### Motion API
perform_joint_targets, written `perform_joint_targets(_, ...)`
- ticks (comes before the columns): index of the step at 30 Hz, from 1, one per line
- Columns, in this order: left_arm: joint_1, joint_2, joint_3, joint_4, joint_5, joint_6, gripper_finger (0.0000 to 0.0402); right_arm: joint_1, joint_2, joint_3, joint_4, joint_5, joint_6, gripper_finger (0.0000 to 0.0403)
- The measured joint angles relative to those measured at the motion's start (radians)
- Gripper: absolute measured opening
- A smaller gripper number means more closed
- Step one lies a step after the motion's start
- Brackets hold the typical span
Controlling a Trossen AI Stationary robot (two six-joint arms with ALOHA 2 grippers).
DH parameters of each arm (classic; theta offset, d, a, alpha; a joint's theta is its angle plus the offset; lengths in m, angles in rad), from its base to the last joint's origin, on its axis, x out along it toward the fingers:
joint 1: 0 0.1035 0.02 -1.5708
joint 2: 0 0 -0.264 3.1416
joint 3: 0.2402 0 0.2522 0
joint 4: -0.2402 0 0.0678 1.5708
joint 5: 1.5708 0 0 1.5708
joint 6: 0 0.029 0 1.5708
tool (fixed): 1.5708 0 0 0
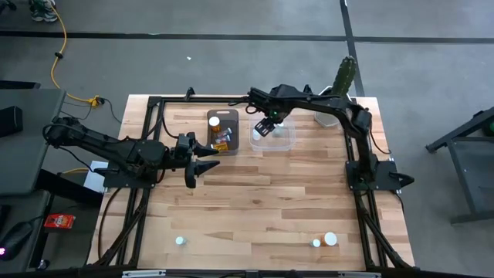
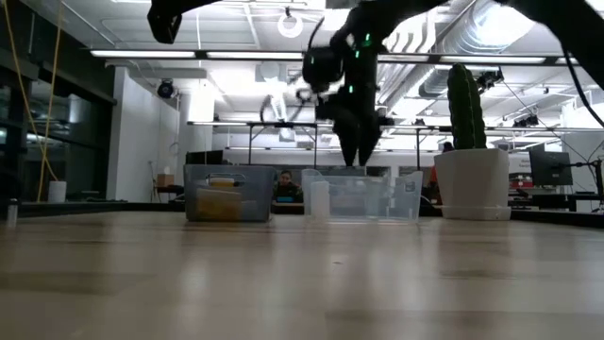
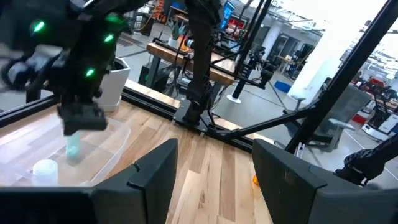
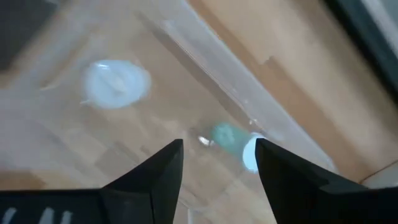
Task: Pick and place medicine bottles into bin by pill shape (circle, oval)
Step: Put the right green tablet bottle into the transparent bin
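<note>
Bottle [image 4: 235, 140], round-capped, lies in clear bin [image 1: 282, 139].

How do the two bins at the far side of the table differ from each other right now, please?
The dark bin holds amber-orange bottles, while the clear bin holds pale bottles. The right gripper hangs open over the clear bin; nothing hangs over the dark bin, and the left gripper waits nearer the table's middle. Both bins are small, rectangular and side by side.
</note>
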Motion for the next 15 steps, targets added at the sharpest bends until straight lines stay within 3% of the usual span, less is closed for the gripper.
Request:
perform_joint_targets(8, 0.0, 0.0, 0.0, -0.005, -0.029, 0.036, 0.0196, 0.108, -0.174, -0.021, 0.056, 0.068, -0.09, 0.0195)
perform_joint_targets(11, 0.0, 0.0, 0.0, -0.005, -0.04, 0.036, 0.0196, 0.16, -0.284, -0.139, 0.176, 0.066, -0.095, 0.0195)
perform_joint_targets(15, 0.0, 0.0, 0.0, -0.005, -0.042, 0.035, 0.0196, 0.257, -0.487, -0.405, 0.464, 0.002, -0.025, 0.0195)
